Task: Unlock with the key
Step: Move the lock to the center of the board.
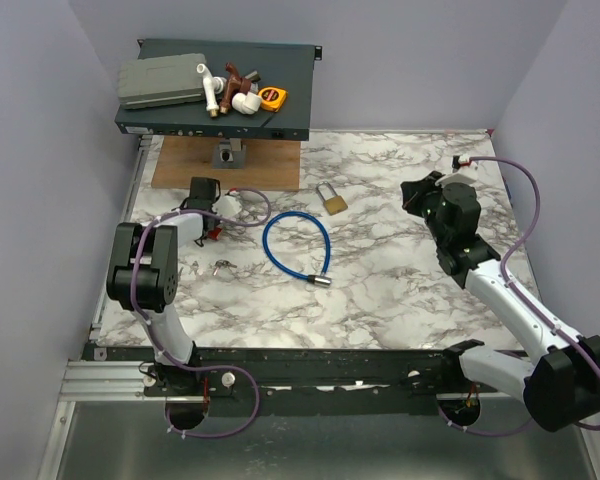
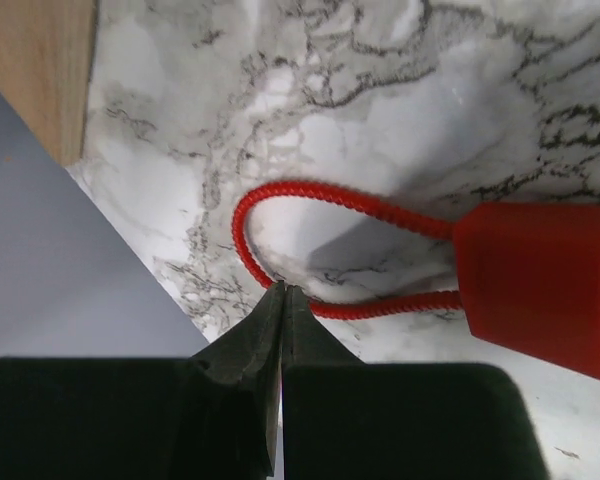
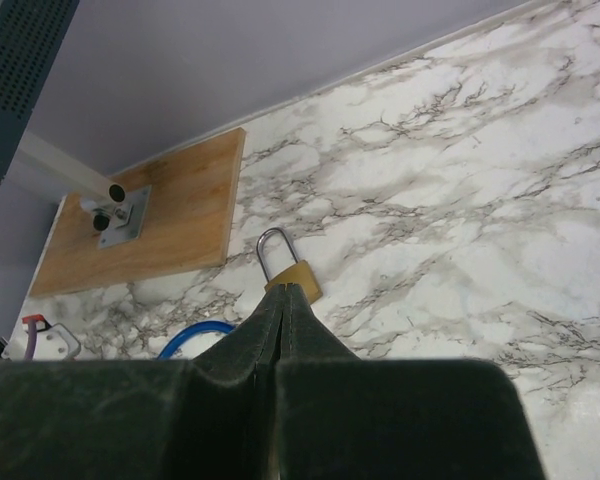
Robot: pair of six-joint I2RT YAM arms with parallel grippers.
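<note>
Red padlock with a cord shackle lies flat on the marble table (image 2: 380, 90), at the lower right of the left wrist view. No metal part of it shows there. Its thin red cord (image 2: 310, 195) makes a loop to the left of the lock body. The left gripper (image 2: 282, 292) comes up from the bottom middle of that view with its two fingers pressed tight together. The tips meet right at the low strand of the cord, but I cannot tell if the cord is pinched between them. In the top view, the blue cable lock (image 1: 295, 245) lies in a ring near the middle of the table. The brass padlock (image 1: 331, 197) sits just up and right of it. The right gripper (image 3: 283, 292) is further right and well apart from the padlock. Its fingers are pressed together too, with nothing between them.
</note>
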